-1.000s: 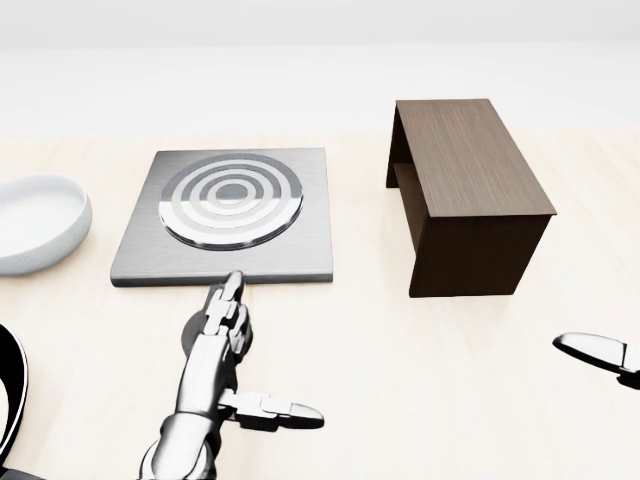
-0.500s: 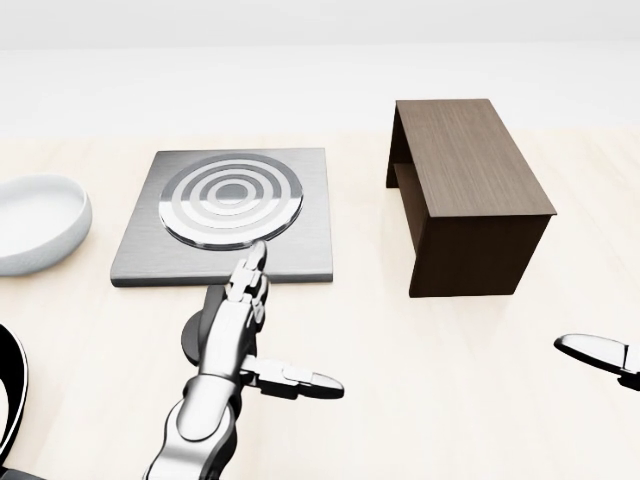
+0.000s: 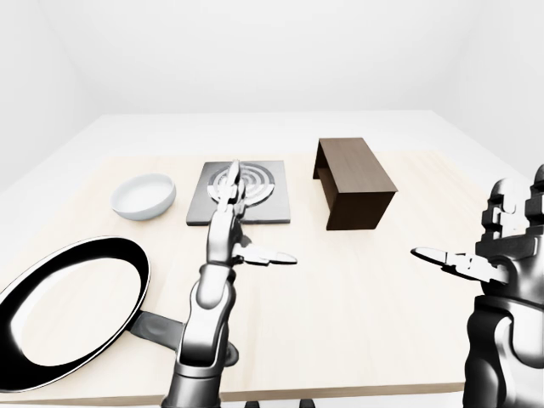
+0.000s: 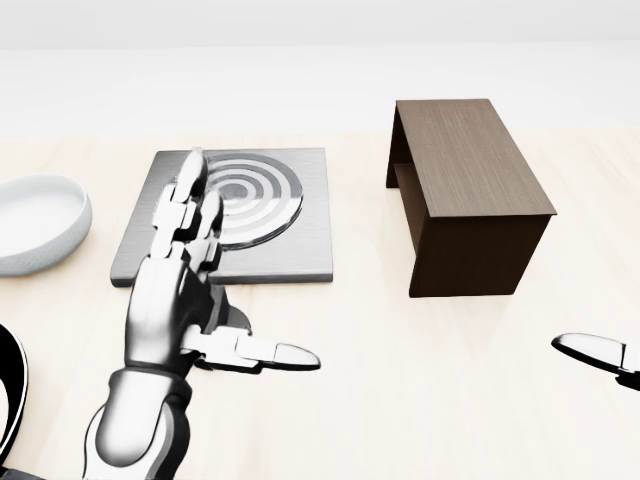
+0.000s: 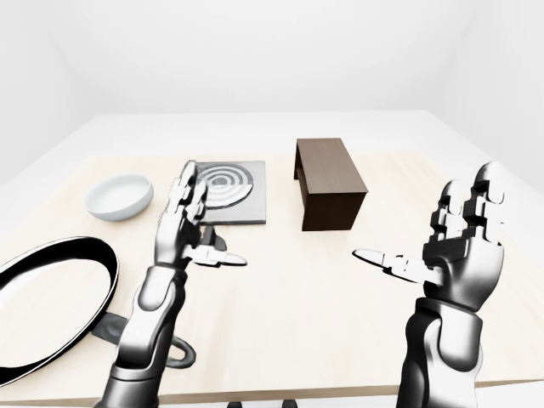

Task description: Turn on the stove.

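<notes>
The stove (image 4: pixel 300 240) is a grey square plate with a ringed silver burner (image 4: pixel 262 192), lying flat on the light wooden table in the upper middle of the head view. My left hand (image 4: pixel 235 270) is open, fingers (image 4: pixel 186 205) stretched up over the stove's lower left part and thumb (image 4: pixel 270 353) pointing right. It appears raised above the plate; I cannot tell whether it touches. My right hand (image 5: pixel 421 225) is open and empty, held up at the right, away from the stove.
A dark wooden box-shaped stand (image 4: pixel 470 190) is right of the stove. A white bowl (image 4: pixel 35 220) sits to its left. A black frying pan (image 3: pixel 68 306) lies at the lower left near the table's near edge.
My left hand has risen and shifted left, from pointing at the stove's lower edge to covering its lower left part. The right hand has not moved.
</notes>
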